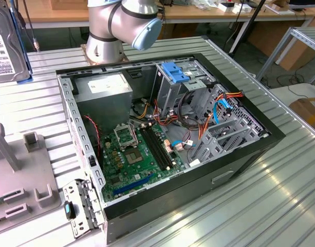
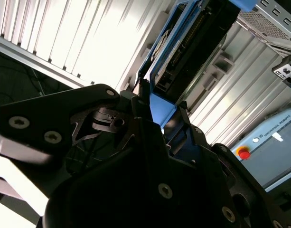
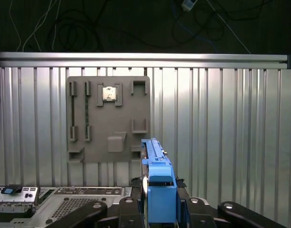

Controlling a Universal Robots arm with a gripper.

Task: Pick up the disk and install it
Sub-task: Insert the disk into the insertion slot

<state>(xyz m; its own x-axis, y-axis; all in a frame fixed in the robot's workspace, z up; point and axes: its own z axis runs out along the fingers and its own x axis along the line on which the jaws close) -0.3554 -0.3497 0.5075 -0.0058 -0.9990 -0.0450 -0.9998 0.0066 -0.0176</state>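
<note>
Disk's in the air! In both wrist views the gripper (image 3: pixel 159 202) is clenched on the blue carrier, and the disk (image 3: pixel 154 164) stands edge-on between its fingers (image 2: pixel 141 92), clear of the ribbed desk (image 1: pixel 280 206). Beneath it in the first wrist view lies the grey fixture plate (image 3: pixel 109 118), well apart from the drive.

In the exterior view the disk hangs at about ten o'clock from the open computer case (image 1: pixel 239 154), label facing the camera, outside the chassis. Inside the case, the drive cage (image 1: pixel 170 95) with its blue latch (image 1: pixel 175 72) sits at roughly one o'clock, the power supply (image 1: pixel 103 87) at eleven, and the motherboard (image 1: pixel 136 154) down around seven.

So I'd call the pick done and the carry in hand, with the install not yet started. Getting it home looks demanding. The carrier has to be squared to the cage rails and come in clear of the loose orange and red cables (image 1: pixel 214 108) bunched just beside the cage. A skewed approach could jam the carrier or snag a wire.
</note>
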